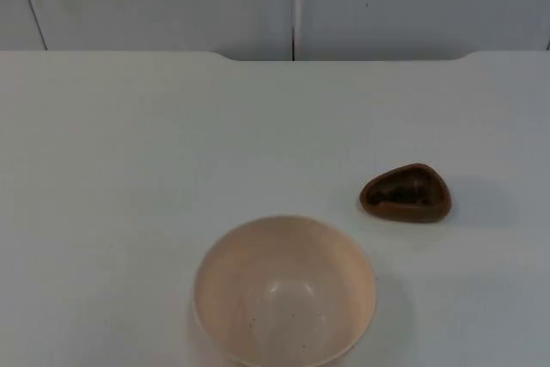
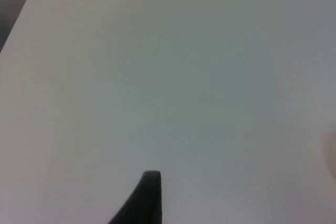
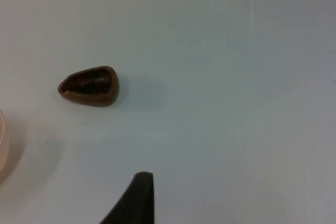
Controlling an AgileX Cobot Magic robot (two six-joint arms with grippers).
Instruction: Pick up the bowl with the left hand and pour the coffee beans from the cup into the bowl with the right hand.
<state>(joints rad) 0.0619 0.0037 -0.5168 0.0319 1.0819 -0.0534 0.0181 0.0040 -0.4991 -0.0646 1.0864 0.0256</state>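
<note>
A pale peach round bowl (image 1: 284, 290) and small brown teardrop cup (image 1: 406, 193) of beans sit untouched on the white table (image 1: 129, 169); the left pincer (image 2: 149, 182), spread impossible to tell, must first reach the bowl.

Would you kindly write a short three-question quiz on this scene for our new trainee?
1. True or false: the bowl already holds the coffee beans.
2. Which lies nearer the partition wall in the top view? A) the bowl B) the brown cup
3. Fill in: the cup lies to the bowl's ____ side on the table, in the robot's terms.

Key
1. False: the bowl holds at most a few dark specks; the dark beans sit in the cup.
2. B.
3. Right.
</note>
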